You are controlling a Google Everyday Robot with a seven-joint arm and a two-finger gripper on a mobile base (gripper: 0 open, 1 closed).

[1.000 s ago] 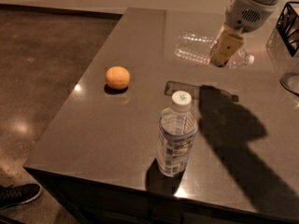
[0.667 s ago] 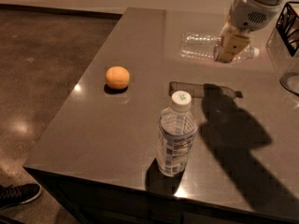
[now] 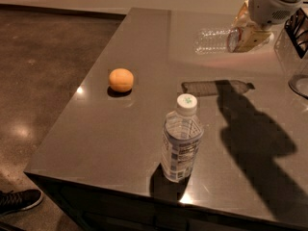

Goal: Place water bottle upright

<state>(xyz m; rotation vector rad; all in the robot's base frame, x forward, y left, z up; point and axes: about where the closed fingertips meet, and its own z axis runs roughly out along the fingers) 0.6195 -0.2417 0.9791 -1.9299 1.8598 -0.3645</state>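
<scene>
The robot's gripper (image 3: 246, 34), seen at the upper right of the frame below the white housing of the arm (image 3: 275, 4), has its tan fingers pinched on the neck end of the water bottle (image 3: 211, 40), next to the narrow red label band. The slim, clear, ribbed bottle is held on its side, its base pointing left toward the middle of the far end of the table (image 3: 144, 47). It appears raised off the grey surface, its long shadow (image 3: 216, 87) lying apart from it, nearer the camera, beside the broader dark shadow of the arm. Toward the near edge, a wider bottle (image 3: 181, 146) with a white-blue label and a green-marked cap stands upright, well apart from the gripper. An orange (image 3: 121, 79) rests on the table's left side, near the edge. A dark wire rack (image 3: 298, 27) shows at the right border just beside the arm. On the floor (image 3: 43, 81) at lower left, a dark shoe (image 3: 19, 200) pokes into view.
</scene>
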